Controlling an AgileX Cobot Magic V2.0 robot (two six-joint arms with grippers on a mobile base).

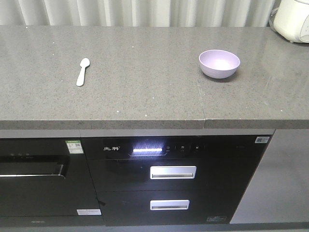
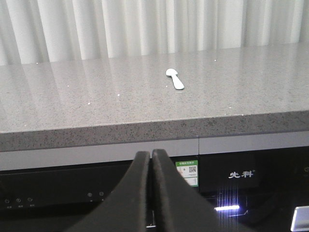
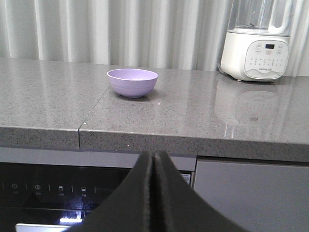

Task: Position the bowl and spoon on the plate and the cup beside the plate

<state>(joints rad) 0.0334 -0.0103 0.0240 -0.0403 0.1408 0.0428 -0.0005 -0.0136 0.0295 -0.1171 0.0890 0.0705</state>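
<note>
Grey speckled countertop [image 1: 145, 92], pale curtain [image 1: 145, 12], black appliance [image 1: 174, 179] (dishwasher, perhaps) below.

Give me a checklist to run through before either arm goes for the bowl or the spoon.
1. Spoon lies free on the counter, nothing touching it: ok.
2. Bowl upright, empty, well apart from the spoon: ok.
3. Plate located: not ok, no view shows it.
4. Cup located: not ok, no view shows it.
5. Left gripper open for a grasp: not ok, shut and empty.
6. Right gripper open for a grasp: not ok, shut and empty.
</note>
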